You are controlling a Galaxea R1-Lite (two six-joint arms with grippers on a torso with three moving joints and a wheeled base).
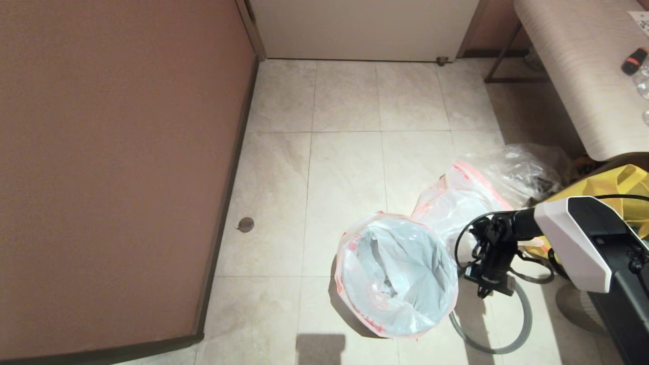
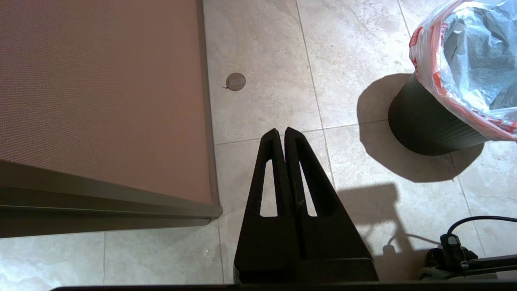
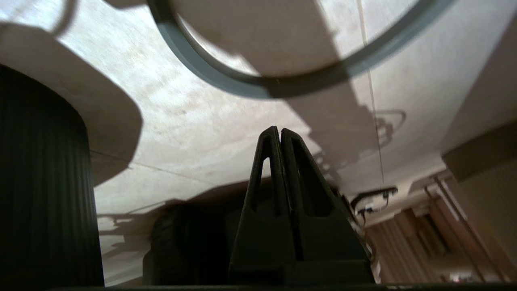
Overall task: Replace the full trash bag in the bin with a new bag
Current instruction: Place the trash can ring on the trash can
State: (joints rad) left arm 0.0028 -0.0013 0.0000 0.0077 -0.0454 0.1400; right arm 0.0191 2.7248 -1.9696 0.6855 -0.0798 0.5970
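A black bin (image 1: pixel 355 309) stands on floor tiles at lower centre of the head view, lined with a white bag (image 1: pixel 398 274) whose red hem folds over its edge. Another red-hemmed bag (image 1: pixel 456 200) lies crumpled behind it. A grey ring (image 1: pixel 522 324) lies flat at lower right (off the bin). The right gripper (image 1: pixel 484 291), pinched closed and empty, hangs above the ring. The left gripper (image 2: pixel 281 133), also closed and empty, hangs parked. Risk: without the ring, the liner could slip inside.

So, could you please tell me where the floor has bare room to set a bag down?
Bare tiles lie between the brown wall panel and the bin. Right of the bin it is crowded: grey ring, bags, yellow tote, right tool.
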